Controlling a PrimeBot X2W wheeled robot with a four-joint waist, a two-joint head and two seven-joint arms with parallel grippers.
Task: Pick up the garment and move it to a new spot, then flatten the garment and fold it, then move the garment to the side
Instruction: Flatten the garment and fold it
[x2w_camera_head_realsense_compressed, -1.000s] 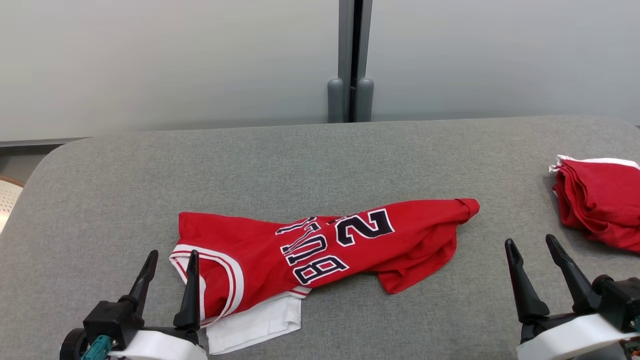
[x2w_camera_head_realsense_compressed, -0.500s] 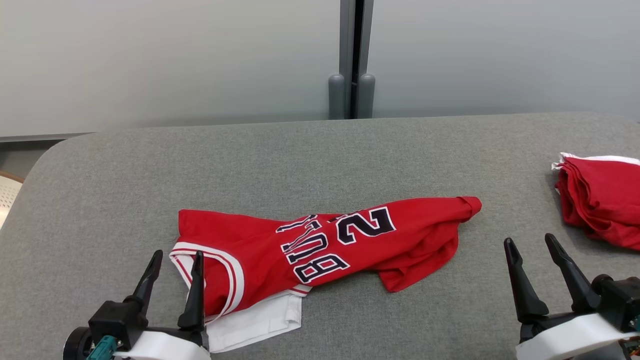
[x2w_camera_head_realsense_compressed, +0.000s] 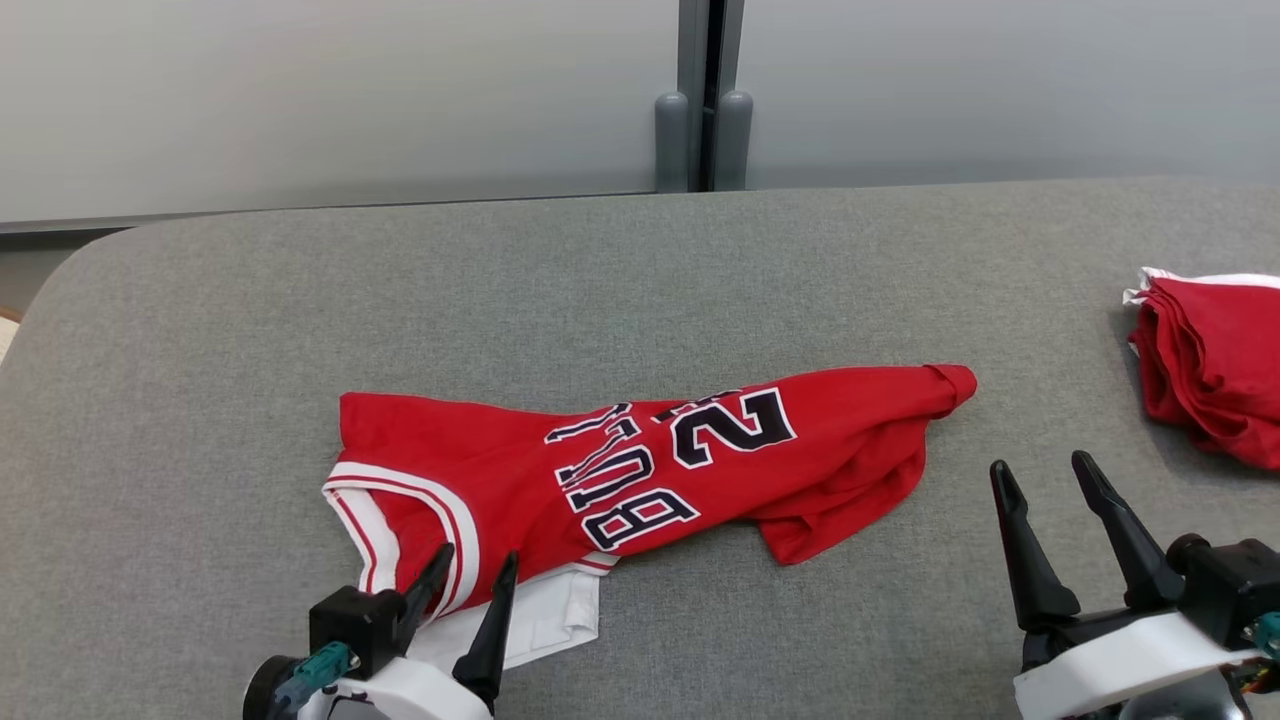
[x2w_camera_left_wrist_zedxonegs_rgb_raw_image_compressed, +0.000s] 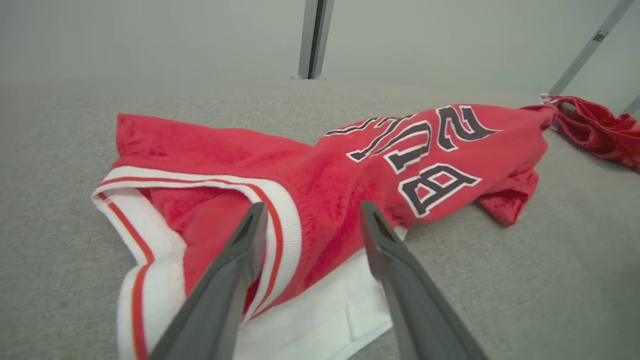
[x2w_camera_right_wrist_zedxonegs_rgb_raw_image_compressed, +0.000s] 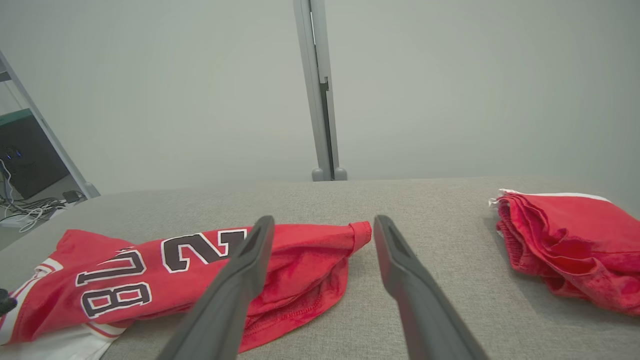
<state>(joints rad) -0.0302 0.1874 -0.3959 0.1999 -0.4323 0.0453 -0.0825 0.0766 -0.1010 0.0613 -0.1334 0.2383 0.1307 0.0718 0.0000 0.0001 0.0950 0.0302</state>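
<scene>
The garment (x2w_camera_head_realsense_compressed: 640, 470) is a red jersey with black-and-white lettering and white-trimmed openings, lying crumpled across the middle of the grey table (x2w_camera_head_realsense_compressed: 640, 260); a white part (x2w_camera_head_realsense_compressed: 540, 625) sticks out under its near left end. My left gripper (x2w_camera_head_realsense_compressed: 478, 560) is open at that near left end, its fingers astride the white-trimmed edge (x2w_camera_left_wrist_zedxonegs_rgb_raw_image_compressed: 280, 220) of the garment (x2w_camera_left_wrist_zedxonegs_rgb_raw_image_compressed: 350, 170), with nothing gripped. Near the front right of the table, my right gripper (x2w_camera_head_realsense_compressed: 1040, 470) stands open over bare cloth, close to the garment's (x2w_camera_right_wrist_zedxonegs_rgb_raw_image_compressed: 200, 270) right end and apart from it.
A pile of folded red clothes (x2w_camera_head_realsense_compressed: 1210, 360) lies at the table's right edge, also in the right wrist view (x2w_camera_right_wrist_zedxonegs_rgb_raw_image_compressed: 570, 245). A grey wall with a vertical post (x2w_camera_head_realsense_compressed: 700, 100) stands behind the table. The table's rounded left corner (x2w_camera_head_realsense_compressed: 60, 270) drops off.
My left gripper has moved right and down over the garment's white-trimmed end. The head camera tipped down a little. The right gripper stayed put.
</scene>
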